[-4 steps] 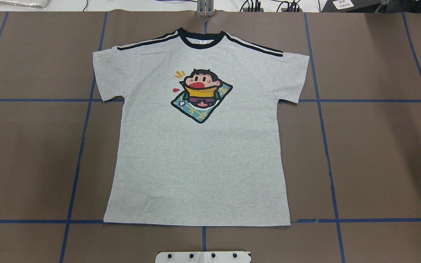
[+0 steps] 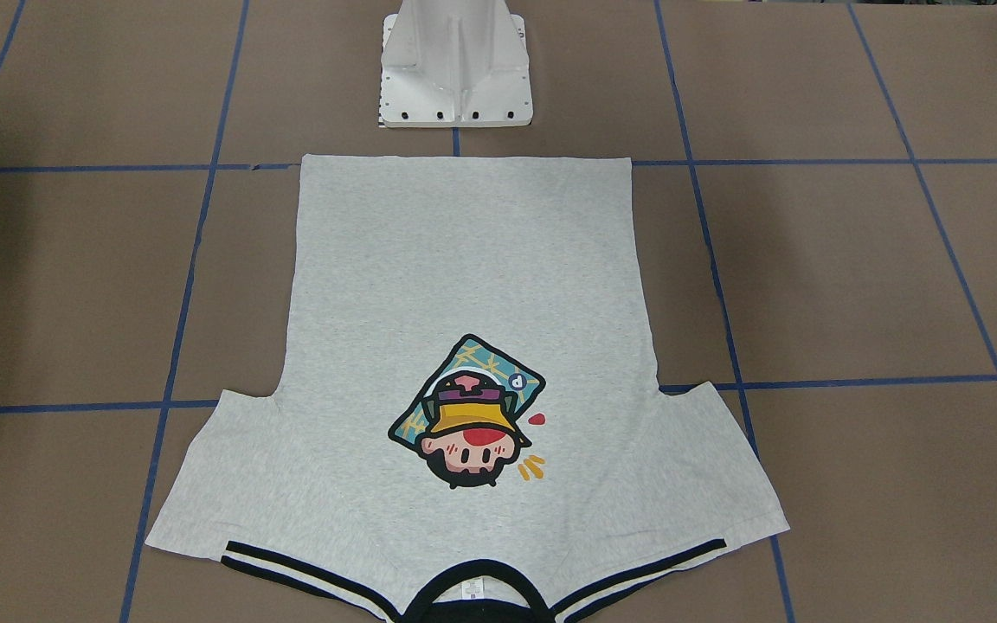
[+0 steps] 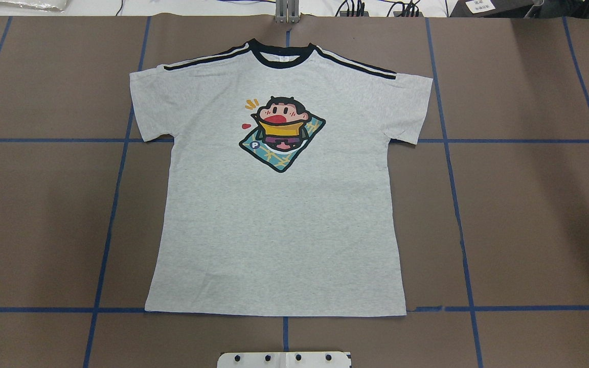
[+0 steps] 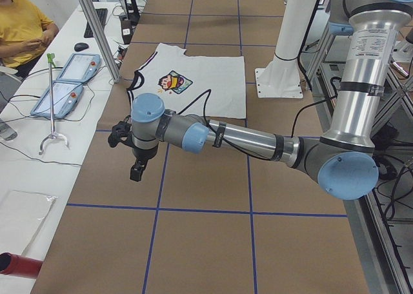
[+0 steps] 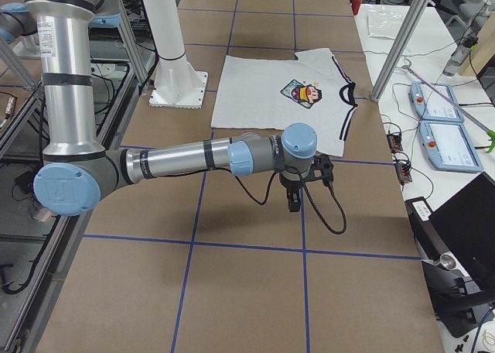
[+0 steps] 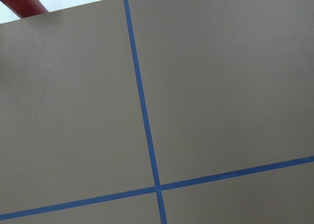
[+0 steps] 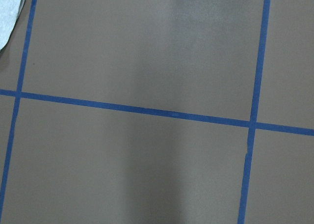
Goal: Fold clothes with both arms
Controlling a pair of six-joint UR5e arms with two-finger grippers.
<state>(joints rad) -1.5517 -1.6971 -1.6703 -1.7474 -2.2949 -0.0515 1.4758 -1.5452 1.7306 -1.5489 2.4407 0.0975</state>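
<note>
Nothing has shifted: on the bench (image 3: 529, 214) the shirt (image 3: 279, 230) lies flat at centre, collar toward the far edge. Left gripper (image 4: 137, 169) and right gripper (image 5: 294, 201) hover beside it; released or clenched, I cannot tell. Folding hasn't begun.

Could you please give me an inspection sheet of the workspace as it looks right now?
Surface: brown table marked with a blue tape grid.
Job's things: grey T-shirt lies flat, print up, sleeves spread, unfolded, hem toward the robot.
Clutter: nothing seen.
Grippers: left gripper and right gripper hang over bare table, apart from the shirt; open or shut cannot be told.
Cables: black cables loop along each arm, clear of the shirt.
Surroundings: white pedestal at the hem side; a seated person and two pendants at a side bench.
</note>
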